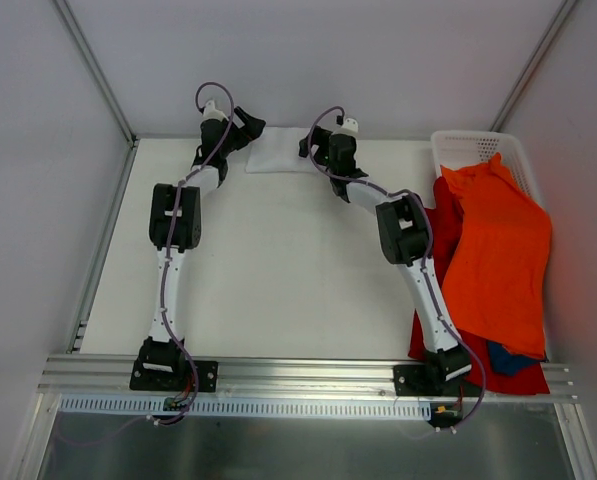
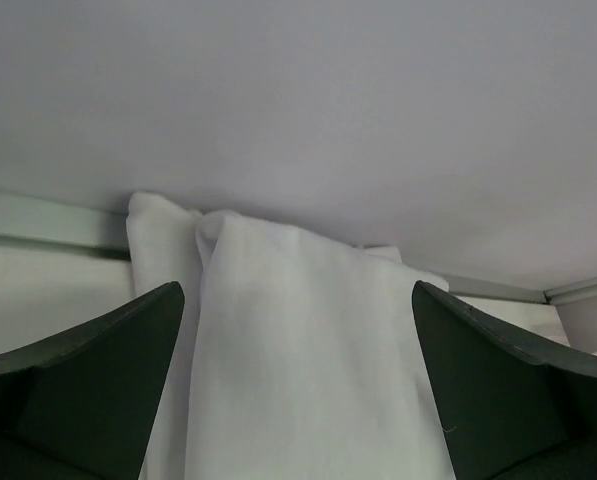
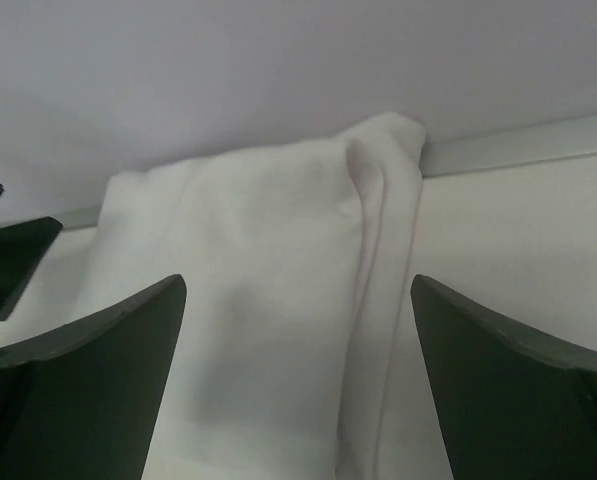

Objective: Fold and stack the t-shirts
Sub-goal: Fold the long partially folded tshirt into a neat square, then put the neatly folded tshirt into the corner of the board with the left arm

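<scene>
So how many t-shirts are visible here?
3. A folded white t-shirt lies at the far edge of the table; an orange t-shirt drapes on the right, over a red t-shirt. A blue cloth beneath may be another.

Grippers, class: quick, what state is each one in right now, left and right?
Left gripper: open, jaws wide either side of the folded white t-shirt, not gripping it.
Right gripper: open, jaws wide over the same shirt, holding nothing.

No text, label, brand or number is readable — not in any view.
</scene>
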